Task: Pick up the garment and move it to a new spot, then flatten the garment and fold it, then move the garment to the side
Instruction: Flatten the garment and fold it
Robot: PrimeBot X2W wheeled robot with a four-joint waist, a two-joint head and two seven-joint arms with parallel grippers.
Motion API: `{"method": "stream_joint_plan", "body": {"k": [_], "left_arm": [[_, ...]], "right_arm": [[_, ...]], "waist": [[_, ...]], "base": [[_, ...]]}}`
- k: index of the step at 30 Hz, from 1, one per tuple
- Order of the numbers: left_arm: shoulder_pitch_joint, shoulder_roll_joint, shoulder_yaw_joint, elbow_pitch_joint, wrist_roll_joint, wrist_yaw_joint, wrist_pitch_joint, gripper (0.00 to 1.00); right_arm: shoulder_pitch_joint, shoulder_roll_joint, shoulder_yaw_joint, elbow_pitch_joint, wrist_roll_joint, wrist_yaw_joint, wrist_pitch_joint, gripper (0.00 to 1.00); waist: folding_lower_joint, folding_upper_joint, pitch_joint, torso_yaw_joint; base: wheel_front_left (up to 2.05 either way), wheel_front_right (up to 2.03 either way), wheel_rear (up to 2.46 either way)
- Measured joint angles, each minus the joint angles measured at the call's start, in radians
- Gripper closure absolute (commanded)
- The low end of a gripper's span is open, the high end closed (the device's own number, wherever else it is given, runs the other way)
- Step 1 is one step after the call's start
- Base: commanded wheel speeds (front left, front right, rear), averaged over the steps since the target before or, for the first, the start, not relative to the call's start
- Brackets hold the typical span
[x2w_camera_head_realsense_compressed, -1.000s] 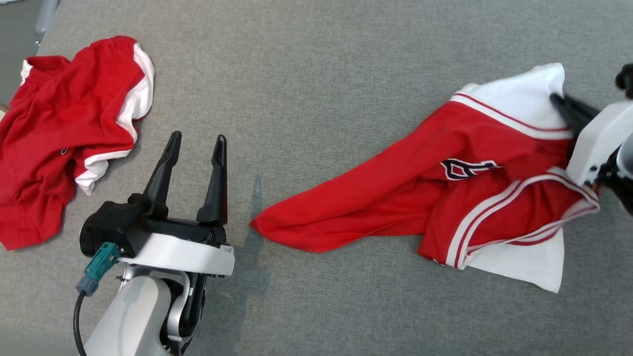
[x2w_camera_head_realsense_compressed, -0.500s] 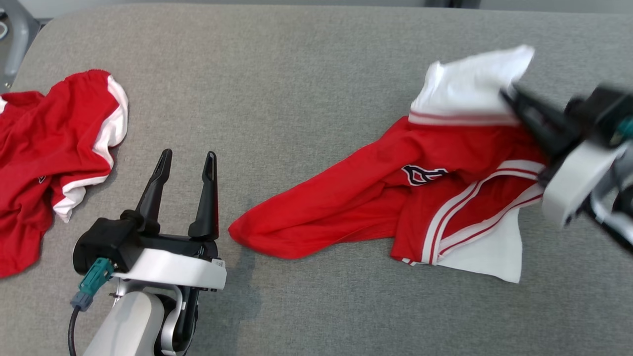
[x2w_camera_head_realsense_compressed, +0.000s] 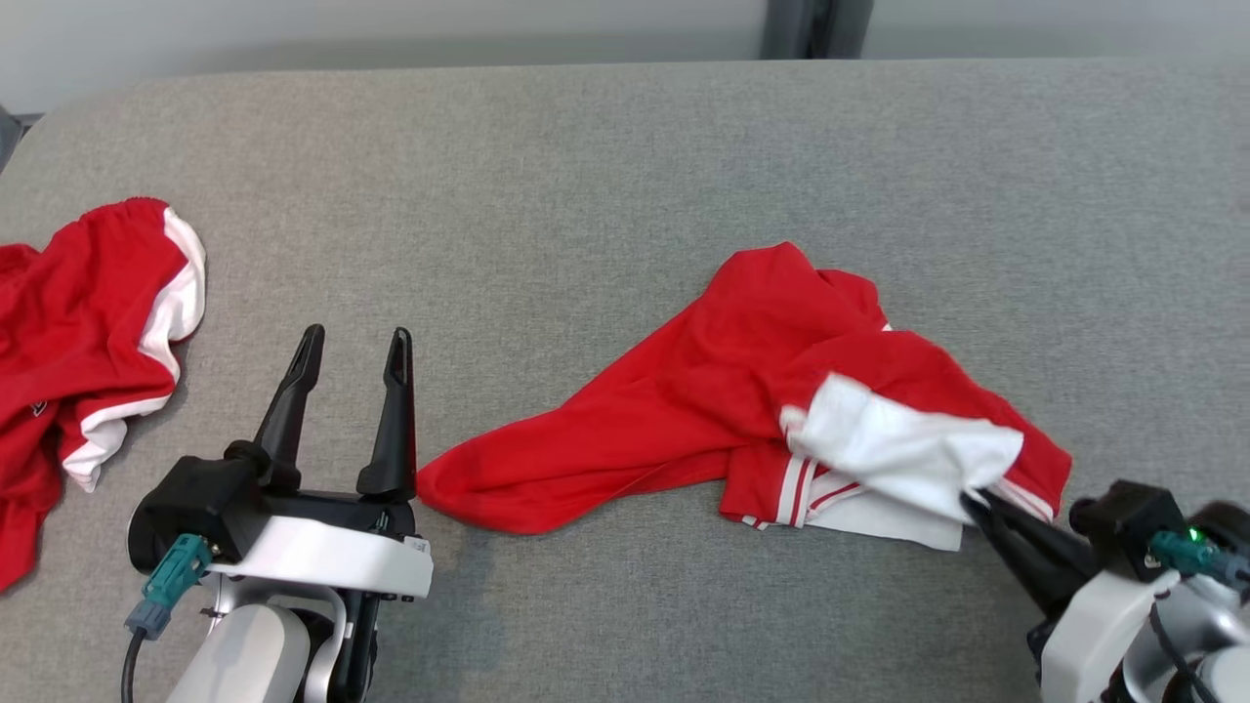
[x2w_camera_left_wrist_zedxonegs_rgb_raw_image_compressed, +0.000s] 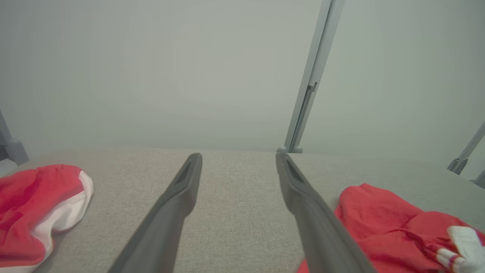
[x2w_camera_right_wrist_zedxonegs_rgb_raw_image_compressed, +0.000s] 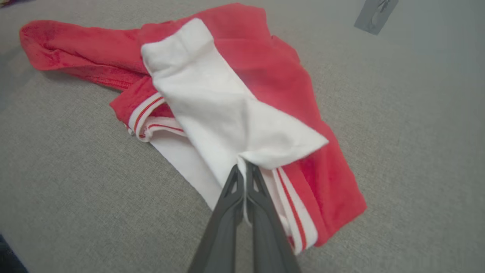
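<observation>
Pulling the white panel point(x2w_camera_head_realsense_compressed: 898, 444) back toward the robot: the right gripper point(x2w_camera_head_realsense_compressed: 977, 503) is clamped shut on a pinch of that white cloth, clearest in the right wrist view, where both fingers press together on the fabric edge point(x2w_camera_right_wrist_zedxonegs_rgb_raw_image_compressed: 244, 167). A second ago this gripper held the same white corner at the far right of the garment point(x2w_camera_head_realsense_compressed: 684, 410); now it sits at the near right, and the white panel has flipped over on top of the red body. The head camera has also tilted up, so part of the shift in that view is camera, not cloth. The garment lies bunched on the grey table point(x2w_camera_head_realsense_compressed: 586, 195), right of centre, with a long red tail reaching left and ending just beside the left gripper point(x2w_camera_head_realsense_compressed: 356, 337). That gripper hovers idle with its fingers spread wide and nothing between them, same pose as before. A second red garment point(x2w_camera_head_realsense_compressed: 78, 312) lies at the far left, well apart and untouched. Judgement: this is the white panel being turned over, not the garment being relocated; the cloth is more crumpled now than a second ago, so flattening is all still to do, probably needing both grippers.
</observation>
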Motion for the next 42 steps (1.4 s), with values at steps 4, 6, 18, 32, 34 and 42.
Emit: {"method": "stream_joint_plan", "body": {"k": [4, 6, 18, 32, 34, 42], "left_arm": [[0.006, 0.003, -0.003, -0.007, -0.003, 0.002, 0.01, 0.0], [0.013, 0.007, -0.004, -0.01, -0.004, 0.003, 0.014, 0.0], [0.052, 0.044, 0.013, -0.031, -0.006, 0.03, 0.037, 0.0], [0.125, 0.079, 0.039, -0.038, -0.016, 0.063, 0.053, 0.0], [0.133, 0.08, 0.033, -0.039, -0.016, 0.064, 0.059, 0.0], [0.17, 0.081, 0.015, -0.036, -0.016, 0.069, 0.07, 0.0]], "right_arm": [[0.034, 0.075, -0.05, 0.095, 0.038, 0.0, -0.056, 0.83], [0.042, 0.116, -0.073, 0.13, 0.063, 0.0, -0.091, 0.0], [0.125, 0.234, -0.286, 0.177, 0.112, 0.0, -0.175, 0.0], [0.132, 0.399, -0.539, -0.107, -0.088, 0.0, -0.177, 0.0], [0.136, 0.413, -0.523, -0.14, -0.106, 0.0, -0.155, 0.0], [0.184, 0.445, -0.502, -0.201, -0.144, 0.0, -0.1, 0.0]], "waist": [[0.0, 0.0, -0.016, -0.011], [0.0, 0.0, -0.023, -0.014], [0.0, 0.0, -0.051, -0.039], [-0.0001, 0.0, -0.117, -0.065], [0.0, 0.0001, -0.127, -0.065], [0.0, 0.0, -0.144, -0.057]], "base": [[0.0, 0.0, 0.0], [0.0, 0.0, 0.0], [0.0, 0.0, 0.0], [0.0, 0.0, 0.0], [0.0, 0.0, 0.0], [0.0, 0.0, 0.0]]}}
